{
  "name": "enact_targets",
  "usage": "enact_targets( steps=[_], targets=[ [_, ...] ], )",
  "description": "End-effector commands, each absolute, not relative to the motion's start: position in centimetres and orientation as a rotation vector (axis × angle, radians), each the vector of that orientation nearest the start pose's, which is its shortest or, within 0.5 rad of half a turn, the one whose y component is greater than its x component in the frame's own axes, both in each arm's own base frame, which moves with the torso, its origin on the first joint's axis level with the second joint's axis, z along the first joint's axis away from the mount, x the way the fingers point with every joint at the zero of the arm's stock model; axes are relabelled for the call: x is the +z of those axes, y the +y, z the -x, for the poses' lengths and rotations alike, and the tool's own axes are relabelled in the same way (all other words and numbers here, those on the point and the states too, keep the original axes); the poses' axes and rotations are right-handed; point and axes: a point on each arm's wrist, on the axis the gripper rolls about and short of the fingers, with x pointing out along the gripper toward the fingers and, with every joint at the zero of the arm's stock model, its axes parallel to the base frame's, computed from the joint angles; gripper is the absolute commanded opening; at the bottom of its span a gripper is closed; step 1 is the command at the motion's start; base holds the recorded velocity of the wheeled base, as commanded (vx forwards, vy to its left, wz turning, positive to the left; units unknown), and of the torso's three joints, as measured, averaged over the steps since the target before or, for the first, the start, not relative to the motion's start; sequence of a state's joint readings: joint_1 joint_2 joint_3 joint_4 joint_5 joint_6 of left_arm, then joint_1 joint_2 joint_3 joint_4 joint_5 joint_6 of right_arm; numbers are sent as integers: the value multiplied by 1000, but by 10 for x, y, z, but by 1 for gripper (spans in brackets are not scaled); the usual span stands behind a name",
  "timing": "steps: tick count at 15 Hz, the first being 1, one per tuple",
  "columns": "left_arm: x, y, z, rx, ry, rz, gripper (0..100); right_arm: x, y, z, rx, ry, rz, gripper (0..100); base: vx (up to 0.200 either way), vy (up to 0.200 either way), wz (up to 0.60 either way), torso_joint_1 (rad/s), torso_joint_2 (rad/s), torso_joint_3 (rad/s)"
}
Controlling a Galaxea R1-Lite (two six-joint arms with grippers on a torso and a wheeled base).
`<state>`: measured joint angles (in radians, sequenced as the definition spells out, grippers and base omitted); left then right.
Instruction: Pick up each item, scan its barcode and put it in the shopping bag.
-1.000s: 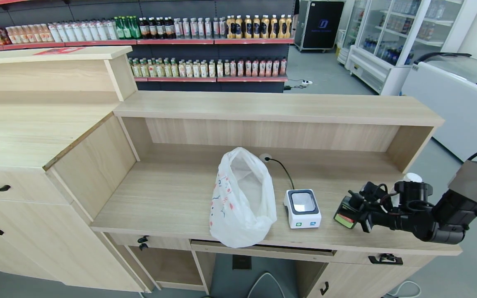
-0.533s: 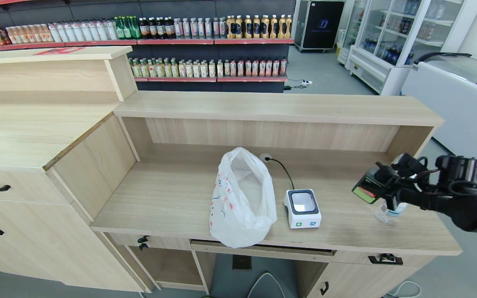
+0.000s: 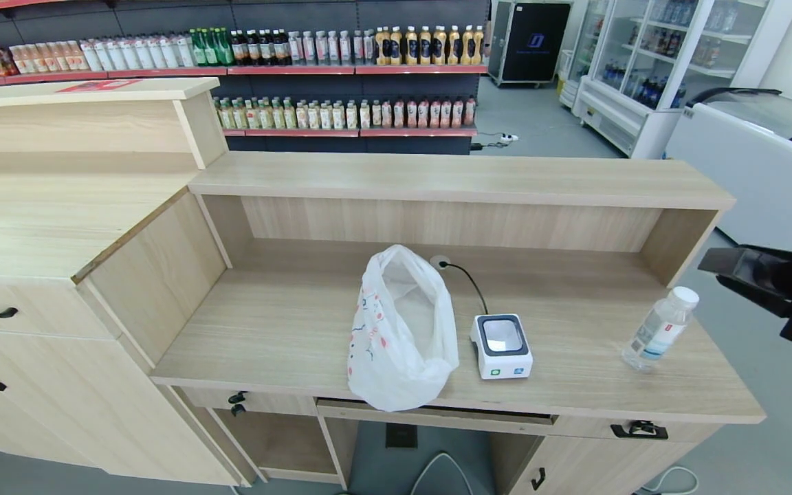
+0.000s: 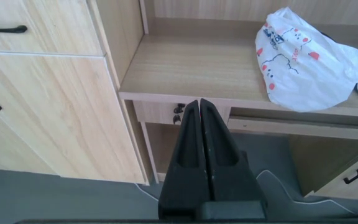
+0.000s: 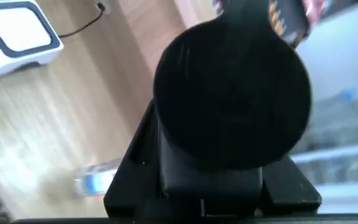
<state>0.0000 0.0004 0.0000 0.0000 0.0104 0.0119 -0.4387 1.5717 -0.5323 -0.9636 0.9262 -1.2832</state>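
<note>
A bottle stands on the desk, right of the scanner and shopping bag. The left gripper has its jaws clenched, empty. The right gripper has its jaws clenched on a dark object.

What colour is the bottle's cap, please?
The cap is white; the head view shows it best.

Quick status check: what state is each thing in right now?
Shopping bag: standing on the counter, mouth open.
Scanner: window up, cable plugged in.
Bottle: upright, capped, on the counter.
Left gripper: shut, empty.
Right arm: beyond the counter's right end; gripping a dark object.
</note>
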Motion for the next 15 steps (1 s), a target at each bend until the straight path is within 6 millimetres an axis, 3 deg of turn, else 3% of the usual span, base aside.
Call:
enact_targets(
  steps=[1, 3, 7, 11, 15],
  targets=[
    [75, 0, 23, 11, 0, -12, 0, 199, -46, -203, 561, -531, 1472, 0, 0, 0, 0, 0, 0, 0],
    [75, 0, 23, 11, 0, -12, 0, 211, -6, -185, 609, -811, 1729, 0, 0, 0, 0, 0, 0, 0],
    [75, 0, 23, 11, 0, -12, 0, 231, 49, -135, 487, -1306, 2075, 0, 0, 0, 0, 0, 0, 0],
    [75, 0, 23, 11, 0, -12, 0, 224, 85, -135, 461, -1671, 2148, 0, 0, 0, 0, 0, 0, 0],
    [75, 0, 23, 11, 0, -12, 0, 232, 91, -131, 311, -1797, 2183, 0, 0, 0, 0, 0, 0, 0]
  ],
)
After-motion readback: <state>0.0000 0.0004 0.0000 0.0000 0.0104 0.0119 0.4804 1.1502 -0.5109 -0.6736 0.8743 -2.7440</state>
